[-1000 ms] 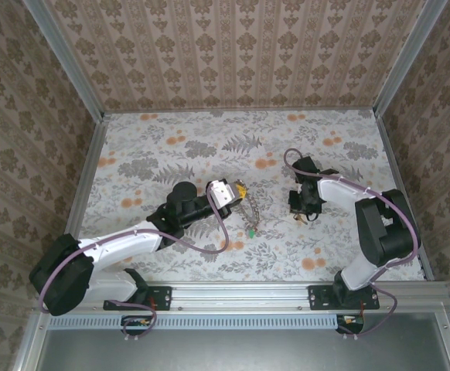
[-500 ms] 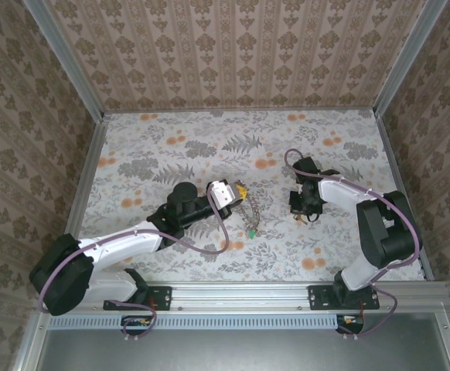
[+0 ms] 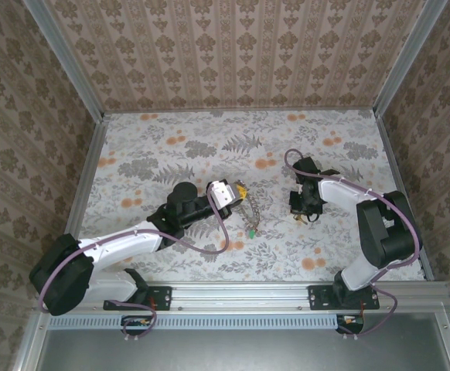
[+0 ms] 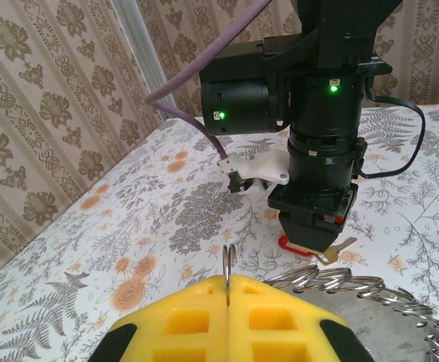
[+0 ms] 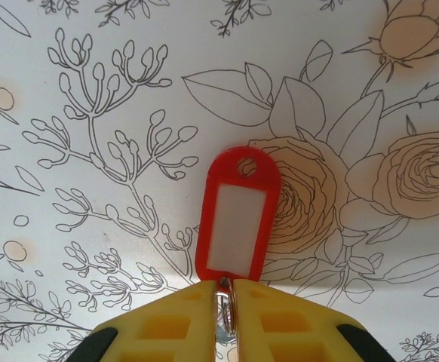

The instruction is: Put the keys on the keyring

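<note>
The right gripper (image 5: 225, 292) is part open around the red-tagged key's small loop down at the worktop (image 3: 171, 147), and the left gripper (image 4: 227, 290) pinches the keyring (image 4: 340, 280) nearby; both seem light, slick metal, the ring floppy, so grip close to the loop.

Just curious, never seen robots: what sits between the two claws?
Top view: the keyring, held by the left gripper, then bare flowered table up to the right gripper.

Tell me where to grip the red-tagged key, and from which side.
Probably pinch the small split ring at the red tag's end, from straight above: the tag lies flat, but the ring stands on edge, where the right tool is part open around it.
</note>
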### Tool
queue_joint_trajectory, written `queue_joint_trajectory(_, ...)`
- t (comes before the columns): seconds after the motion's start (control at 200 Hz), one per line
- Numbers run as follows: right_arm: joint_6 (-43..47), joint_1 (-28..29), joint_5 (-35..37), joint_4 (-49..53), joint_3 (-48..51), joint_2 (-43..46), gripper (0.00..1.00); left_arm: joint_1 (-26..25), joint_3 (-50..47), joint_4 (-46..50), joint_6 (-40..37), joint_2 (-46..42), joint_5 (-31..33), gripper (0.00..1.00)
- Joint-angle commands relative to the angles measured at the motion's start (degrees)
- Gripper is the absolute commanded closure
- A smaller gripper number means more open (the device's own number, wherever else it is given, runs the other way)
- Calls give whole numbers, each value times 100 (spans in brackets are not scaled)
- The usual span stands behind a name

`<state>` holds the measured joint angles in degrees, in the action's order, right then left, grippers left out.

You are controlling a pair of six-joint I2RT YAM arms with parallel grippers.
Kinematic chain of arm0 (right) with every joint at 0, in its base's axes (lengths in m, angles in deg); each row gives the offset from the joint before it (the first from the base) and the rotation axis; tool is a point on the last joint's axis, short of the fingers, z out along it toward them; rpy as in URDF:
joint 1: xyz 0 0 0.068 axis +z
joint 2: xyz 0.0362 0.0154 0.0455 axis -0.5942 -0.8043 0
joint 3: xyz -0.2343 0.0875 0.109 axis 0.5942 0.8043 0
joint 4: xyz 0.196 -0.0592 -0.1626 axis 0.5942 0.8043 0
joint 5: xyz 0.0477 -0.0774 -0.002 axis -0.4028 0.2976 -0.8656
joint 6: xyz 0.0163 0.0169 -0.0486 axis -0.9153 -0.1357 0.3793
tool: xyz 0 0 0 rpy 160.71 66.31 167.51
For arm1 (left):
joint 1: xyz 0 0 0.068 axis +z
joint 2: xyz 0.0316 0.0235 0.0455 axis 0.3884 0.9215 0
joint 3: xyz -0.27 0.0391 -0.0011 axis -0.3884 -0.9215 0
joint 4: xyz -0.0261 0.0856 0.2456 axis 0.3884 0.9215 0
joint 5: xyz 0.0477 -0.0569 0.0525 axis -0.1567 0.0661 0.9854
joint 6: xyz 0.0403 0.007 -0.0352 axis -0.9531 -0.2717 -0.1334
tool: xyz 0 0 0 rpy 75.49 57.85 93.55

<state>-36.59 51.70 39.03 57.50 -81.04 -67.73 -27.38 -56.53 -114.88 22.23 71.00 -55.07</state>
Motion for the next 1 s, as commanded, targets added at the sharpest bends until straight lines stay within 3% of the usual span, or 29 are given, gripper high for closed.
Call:
queue_joint_trajectory(0.0,34,-4,155,219,-56,-30,85,-31,115,-232,-57,-10,-96,100)
queue_joint_trajectory(0.995,25,1,123,86,-55,-42,89,-38,79,-223,-61,-61,-78,100)
